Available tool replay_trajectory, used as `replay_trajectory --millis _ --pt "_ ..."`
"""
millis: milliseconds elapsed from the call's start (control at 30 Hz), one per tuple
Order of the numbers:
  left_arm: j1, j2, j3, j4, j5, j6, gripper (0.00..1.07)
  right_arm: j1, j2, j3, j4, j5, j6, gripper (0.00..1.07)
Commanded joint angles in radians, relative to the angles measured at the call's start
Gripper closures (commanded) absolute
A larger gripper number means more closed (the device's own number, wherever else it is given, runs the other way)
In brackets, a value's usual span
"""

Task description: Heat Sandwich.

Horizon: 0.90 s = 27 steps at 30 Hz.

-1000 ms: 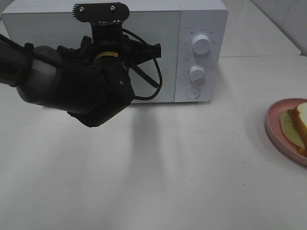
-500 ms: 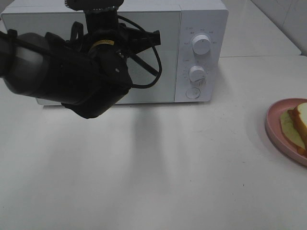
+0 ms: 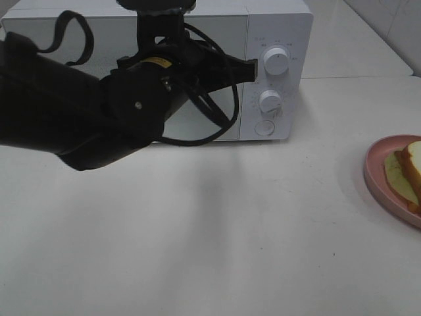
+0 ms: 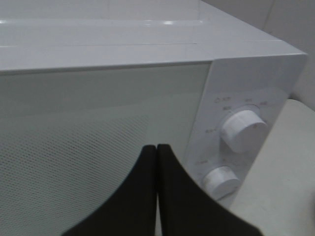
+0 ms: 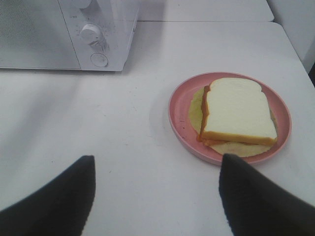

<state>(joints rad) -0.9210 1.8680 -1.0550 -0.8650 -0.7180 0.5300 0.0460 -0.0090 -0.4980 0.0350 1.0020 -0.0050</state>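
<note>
The left arm has swung to the right, its fingers (image 4: 156, 162) closed and empty at the shut door, while the right arm's fingers (image 5: 152, 191) hang open near the sandwich (image 5: 237, 110), untouched on its pink plate (image 5: 179, 123).

Microwave (image 3: 276, 39): white casing, white dials; door (image 4: 88, 137) pale grey-green with fine dot mesh. Table (image 3: 230, 230): plain off-white. Plate (image 5: 280, 110): pink. Sandwich (image 5: 236, 110): white bread, tan-brown crust, orange-red edge at 9 o'clock, pale yellow-green filling. Left arm (image 3: 79, 112): black, yellow label. Both grippers' fingers (image 5: 54, 201): black.
</note>
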Motion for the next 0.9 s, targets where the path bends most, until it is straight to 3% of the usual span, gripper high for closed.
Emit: replay_trajectory --millis 33,67,100,133,233,267,300,367,400,433,533,567,600,667,700,733,833,867,900 --pt "-0.002 -0.064 0.075 0.248 0.015 -0.193 1.07 -0.004 -0.022 0.002 0.0 -0.006 -0.009 0.37" --pt "-0.002 -0.08 0.1 0.34 0.015 -0.248 1.07 -0.004 -0.022 0.002 0.0 -0.006 -0.009 0.37" --pt "-0.002 -0.08 0.1 0.34 0.015 -0.248 1.07 -0.004 -0.022 0.002 0.0 -0.006 -0.009 0.37" --pt "-0.002 -0.108 0.144 0.514 0.015 -0.349 1.07 -0.004 -0.022 0.002 0.0 -0.006 -0.009 0.37" --pt "-0.002 -0.145 0.191 0.789 0.016 -0.536 1.07 -0.004 -0.022 0.002 0.0 -0.006 -0.009 0.37" --pt "-0.002 -0.145 0.191 0.789 0.016 -0.536 1.07 -0.004 -0.022 0.002 0.0 -0.006 -0.009 0.37" --pt "0.011 -0.166 0.208 0.949 0.026 -0.654 1.07 -0.004 -0.022 0.002 0.0 -0.006 -0.009 0.37" --pt "0.029 -0.186 0.216 1.138 0.048 -0.784 1.07 -0.004 -0.022 0.002 0.0 -0.006 -0.009 0.37" --pt "0.059 -0.208 0.216 1.306 0.093 -0.911 1.07 -0.004 -0.022 0.002 0.0 -0.006 -0.009 0.37" --pt "0.059 -0.208 0.216 1.306 0.093 -0.911 1.07 -0.004 -0.022 0.002 0.0 -0.006 -0.009 0.37" --pt "0.109 -0.256 0.216 1.552 0.19 -1.123 1.07 -0.004 -0.022 0.002 0.0 -0.006 -0.009 0.37" --pt "0.109 -0.256 0.216 1.552 0.19 -1.123 1.07 -0.004 -0.022 0.002 0.0 -0.006 -0.009 0.37" --pt "0.133 -0.291 0.216 1.707 0.258 -1.253 1.07 -0.004 -0.022 0.002 0.0 -0.006 -0.009 0.37" --pt "0.155 -0.331 0.216 1.836 0.333 -1.394 1.07 -0.004 -0.022 0.002 0.0 -0.006 -0.009 0.37" --pt "0.17 -0.37 0.216 1.951 0.395 -1.515 1.07 -0.004 -0.022 0.002 0.0 -0.006 -0.009 0.37" --pt "0.17 -0.37 0.216 1.951 0.395 -1.515 1.07 -0.004 -0.022 0.002 0.0 -0.006 -0.009 0.37" --pt "0.185 -0.429 0.216 2.121 0.464 -1.707 0.93 -0.004 -0.022 0.002 0.0 -0.006 -0.009 0.37" --pt "0.185 -0.429 0.216 2.121 0.464 -1.707 0.93 -0.004 -0.022 0.002 0.0 -0.006 -0.009 0.37" --pt "0.196 -0.467 0.216 2.214 0.48 -1.815 0.75 -0.004 -0.022 0.002 0.0 -0.006 -0.009 0.37"
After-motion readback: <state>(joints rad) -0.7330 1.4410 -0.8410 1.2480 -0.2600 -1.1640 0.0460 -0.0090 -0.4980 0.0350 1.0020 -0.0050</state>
